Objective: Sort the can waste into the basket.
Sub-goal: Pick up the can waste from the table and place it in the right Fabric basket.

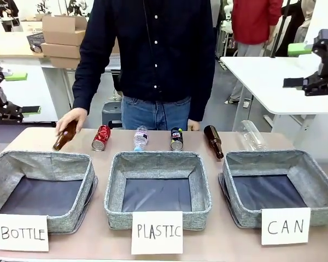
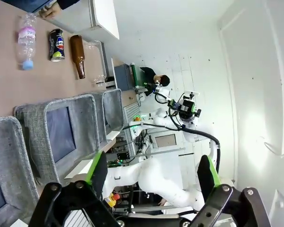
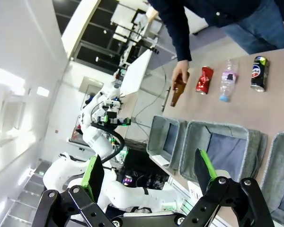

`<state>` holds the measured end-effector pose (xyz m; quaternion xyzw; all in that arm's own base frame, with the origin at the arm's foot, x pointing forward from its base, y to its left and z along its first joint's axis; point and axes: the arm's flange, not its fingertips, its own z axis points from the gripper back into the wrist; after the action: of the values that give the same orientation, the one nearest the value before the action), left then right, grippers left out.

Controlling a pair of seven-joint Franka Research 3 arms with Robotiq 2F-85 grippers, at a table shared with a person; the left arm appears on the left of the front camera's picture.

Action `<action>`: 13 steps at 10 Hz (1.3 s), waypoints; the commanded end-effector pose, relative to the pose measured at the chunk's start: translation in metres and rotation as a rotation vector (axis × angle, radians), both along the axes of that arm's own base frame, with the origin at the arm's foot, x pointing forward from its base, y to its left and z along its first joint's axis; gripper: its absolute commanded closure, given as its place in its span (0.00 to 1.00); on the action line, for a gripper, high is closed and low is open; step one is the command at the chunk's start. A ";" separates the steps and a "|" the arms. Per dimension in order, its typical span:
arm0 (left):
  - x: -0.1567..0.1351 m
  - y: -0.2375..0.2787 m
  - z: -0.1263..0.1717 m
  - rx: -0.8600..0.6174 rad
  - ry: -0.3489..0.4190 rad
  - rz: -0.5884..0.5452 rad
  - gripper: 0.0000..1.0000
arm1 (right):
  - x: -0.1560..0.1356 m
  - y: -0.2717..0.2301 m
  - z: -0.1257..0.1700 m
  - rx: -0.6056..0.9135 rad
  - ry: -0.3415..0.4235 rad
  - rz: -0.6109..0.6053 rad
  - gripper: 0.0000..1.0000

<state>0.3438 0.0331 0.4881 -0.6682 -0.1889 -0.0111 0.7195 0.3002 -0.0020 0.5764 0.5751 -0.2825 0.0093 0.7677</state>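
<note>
At the table's far side, a dented red can and a black can lie in a row with several bottles. The grey basket signed "CAN" stands front right with a bare dark floor. My left gripper hangs open off the table's left, well above it. Off to the right, my right gripper is raised and open too. Nothing sits between either pair of fingers.
A person's hand rests on a brown bottle at the row's left end. A small plastic bottle, another brown bottle and a clear bottle share the row. Bins signed "PLASTIC" and "BOTTLE" stand alongside.
</note>
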 end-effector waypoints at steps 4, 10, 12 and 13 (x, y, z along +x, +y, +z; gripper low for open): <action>0.003 -0.001 0.001 -0.013 -0.029 -0.004 0.00 | 0.006 0.003 -0.001 0.010 -0.037 0.004 0.00; 0.003 -0.001 0.001 -0.013 -0.029 -0.004 0.00 | 0.047 0.085 0.034 -0.815 -0.318 -0.106 0.00; 0.003 -0.001 0.001 -0.013 -0.029 -0.004 0.00 | 0.077 0.129 -0.016 -0.927 -0.319 -0.204 0.00; 0.003 -0.001 0.001 -0.013 -0.029 -0.004 0.00 | 0.087 0.143 -0.046 -0.929 -0.338 -0.245 0.00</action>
<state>0.3460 0.0334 0.4874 -0.6662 -0.1882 -0.0127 0.7215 0.3623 0.1394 0.5557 0.1353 -0.4225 0.1790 0.8781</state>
